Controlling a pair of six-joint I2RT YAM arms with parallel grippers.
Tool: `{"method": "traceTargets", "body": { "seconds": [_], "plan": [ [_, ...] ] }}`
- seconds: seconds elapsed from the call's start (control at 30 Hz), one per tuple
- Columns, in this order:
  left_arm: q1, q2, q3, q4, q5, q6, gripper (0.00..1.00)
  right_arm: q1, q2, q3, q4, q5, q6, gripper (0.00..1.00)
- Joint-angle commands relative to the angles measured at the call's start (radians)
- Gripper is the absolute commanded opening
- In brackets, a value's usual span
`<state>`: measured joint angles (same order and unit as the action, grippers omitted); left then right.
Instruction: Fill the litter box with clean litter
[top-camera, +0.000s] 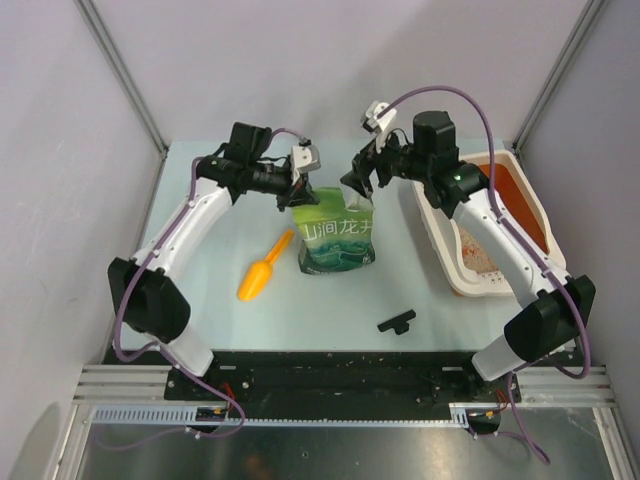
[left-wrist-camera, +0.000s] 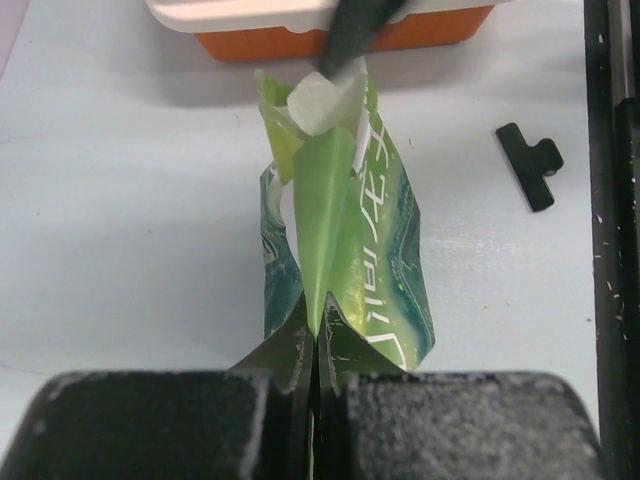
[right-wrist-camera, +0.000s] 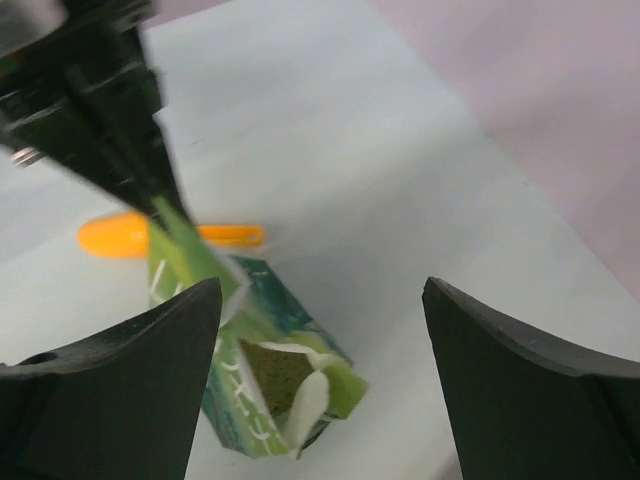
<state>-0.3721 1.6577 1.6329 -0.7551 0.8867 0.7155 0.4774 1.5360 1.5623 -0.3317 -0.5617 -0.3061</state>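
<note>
Grey walls hem in a pale tabletop (top-camera: 200, 300), and most of what matters sits toward its far side. Standing upright in the middle is a green bag (top-camera: 337, 238). The left fingers (top-camera: 297, 193) are clamped shut on the left edge of its mouth; seen from that wrist, the film is pinched flat between them. I take that as an anchor, meant to keep the bag from tipping or sliding while the other side is worked.

The right fingers (top-camera: 360, 182) are spread wide over the bag's far right corner, gripping nothing. From that wrist the mouth looks partly gaping, with a white inner lip showing. Whether one finger touches that lip is too blurred to tell. They seem set to take the opposite edge, so the two arms could pull the mouth open or lift the bag between them.

Off to the right lies the litter box (top-camera: 440, 215), its long side running near to far, well clear of the bag. A patch of pale litter (top-camera: 478, 255) covers its near end, with bare orange beyond, so filling looks barely begun.

An orange scoop (top-camera: 265, 268) lies left of the bag, and a black clip (top-camera: 396, 321) rests nearer the arms, both untouched.
</note>
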Motion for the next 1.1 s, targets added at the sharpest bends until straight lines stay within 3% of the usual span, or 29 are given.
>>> {"method": "traceTargets", "body": {
  "seconds": [0.0, 0.17, 0.53, 0.73, 0.87, 1.07],
  "plan": [
    [-0.005, -0.118, -0.030, 0.023, 0.038, 0.015, 0.00, 0.023, 0.004, 0.091, -0.130, 0.241, 0.024, 0.88],
    [-0.008, -0.156, -0.060, 0.054, 0.041, -0.007, 0.00, 0.026, 0.050, 0.101, -0.265, 0.319, 0.045, 0.88],
    [-0.018, -0.194, -0.127, 0.132, 0.029, -0.063, 0.00, 0.041, 0.111, 0.070, -0.300, 0.450, 0.052, 0.87],
    [-0.030, -0.202, -0.139, 0.149, 0.026, -0.085, 0.00, 0.040, 0.088, 0.059, -0.316, 0.393, 0.105, 0.87],
    [-0.059, -0.214, -0.137, 0.160, 0.012, -0.100, 0.01, 0.052, 0.111, 0.116, -0.413, 0.379, 0.148, 0.87],
    [-0.100, -0.243, -0.179, 0.191, -0.020, -0.113, 0.01, 0.076, 0.165, 0.156, -0.507, 0.529, 0.301, 0.89]
  ]
}}
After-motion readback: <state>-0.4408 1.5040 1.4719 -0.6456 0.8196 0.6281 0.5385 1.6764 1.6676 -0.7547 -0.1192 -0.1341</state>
